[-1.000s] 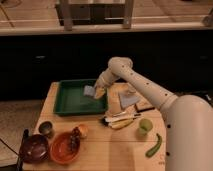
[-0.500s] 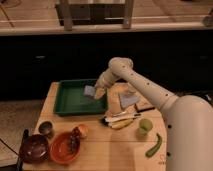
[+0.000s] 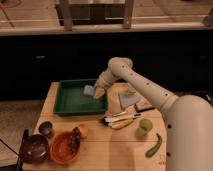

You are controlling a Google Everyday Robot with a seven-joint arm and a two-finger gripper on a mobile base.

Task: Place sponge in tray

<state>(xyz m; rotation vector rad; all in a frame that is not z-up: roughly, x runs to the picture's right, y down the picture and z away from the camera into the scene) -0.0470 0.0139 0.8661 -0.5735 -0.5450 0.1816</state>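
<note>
A green tray [image 3: 70, 102] sits at the back left of the wooden table. A pale blue-grey sponge [image 3: 89, 90] is over the tray's right part, at the tip of my gripper [image 3: 95, 91]. The white arm reaches in from the right and ends over the tray's right edge. A yellowish part shows beside the sponge at the gripper. Whether the sponge rests on the tray floor or hangs just above it cannot be told.
On the table: a grey cloth [image 3: 128, 98], a banana and utensils [image 3: 120, 121], a green apple [image 3: 145, 125], a green pepper [image 3: 153, 145], an orange bowl [image 3: 64, 147], a dark bowl [image 3: 34, 148], a small can [image 3: 46, 128]. A dark counter stands behind.
The gripper with the sponge has stayed over the tray's right part, with only a slight shift. Nothing else has moved.
</note>
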